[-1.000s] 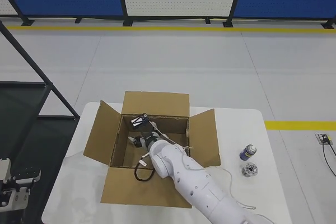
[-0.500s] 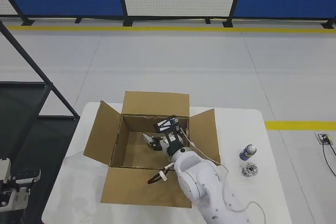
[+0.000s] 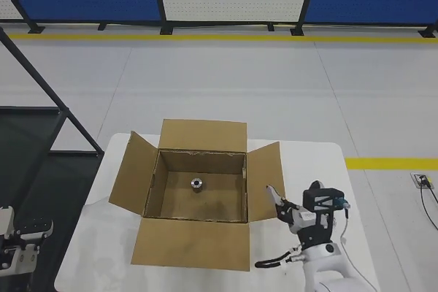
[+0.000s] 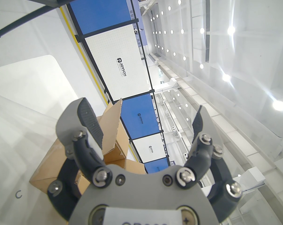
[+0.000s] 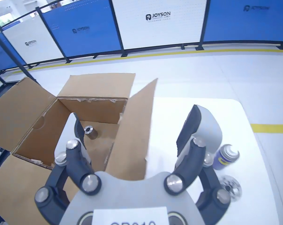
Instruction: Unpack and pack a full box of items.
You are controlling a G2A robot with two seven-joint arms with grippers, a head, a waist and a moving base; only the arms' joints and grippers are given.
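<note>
The open cardboard box (image 3: pixel 197 241) stands mid-table with its flaps spread. A small metal cylinder (image 3: pixel 196 182) stands on its floor, also visible in the right wrist view as the cylinder (image 5: pixel 91 132) inside the box (image 5: pixel 26 108). My right gripper (image 3: pixel 298 197) hangs open and empty over the table, just right of the box's right flap. Past this gripper (image 5: pixel 135 115), a blue can (image 5: pixel 223 158) and a metal flange (image 5: pixel 230 186) rest on the table. My left gripper (image 4: pixel 143 108) is open and empty, tilted up toward the ceiling, with the box (image 4: pixel 113 136) beyond it.
The white table (image 3: pixel 117 219) has bare surface left of the box and along its right side (image 5: pixel 202 108). A black metal frame (image 3: pixel 51 109) stands off the table's left edge. Blue and white fence panels (image 5: pixel 160 17) line the far floor.
My right arm has pulled out of the box and swung right, over the table beside the right flap. The cylinder on the box floor has come into sight.
</note>
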